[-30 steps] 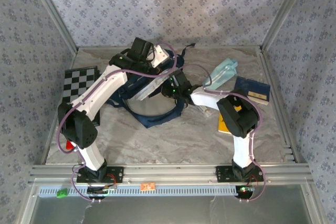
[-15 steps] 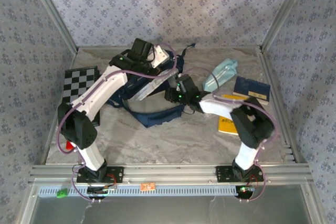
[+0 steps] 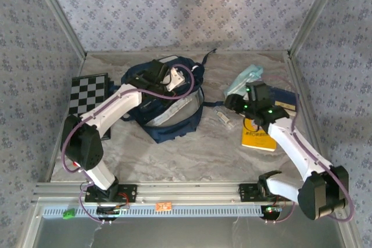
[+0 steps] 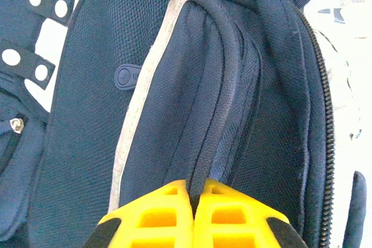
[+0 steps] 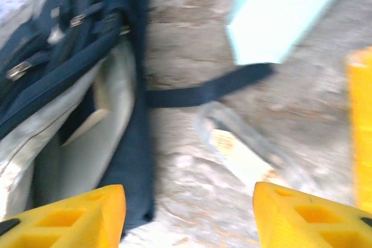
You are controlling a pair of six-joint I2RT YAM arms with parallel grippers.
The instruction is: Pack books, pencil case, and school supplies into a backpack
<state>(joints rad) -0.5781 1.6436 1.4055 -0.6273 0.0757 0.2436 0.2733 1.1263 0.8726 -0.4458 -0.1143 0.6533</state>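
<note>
Top external view puts the backpack [image 3: 165, 121] mid-table: navy woven fabric, rounded, its mouth gaping on a pale, smooth lining, lying on the marbled table [image 3: 174, 161]. The left gripper [image 3: 170, 79] rests on the bag's upper side. In the left wrist view its yellow fingers [image 4: 157, 213] are pressed together, pinching a corded ridge of the mesh-textured cloth beside a grey stripe. Just right of the bag lies the school supplies item [image 3: 225, 118], small, clear and oblong. The right gripper [image 3: 231, 103] hangs near it, fingers [image 5: 70, 213] spread wide and empty. Behind sits the soft mint pencil case [image 3: 244, 79]. The flat yellow book [image 3: 258, 137] and the navy book [image 3: 285, 100] lie further right. A checkered board [image 3: 87, 91] lies at the far left.
</note>
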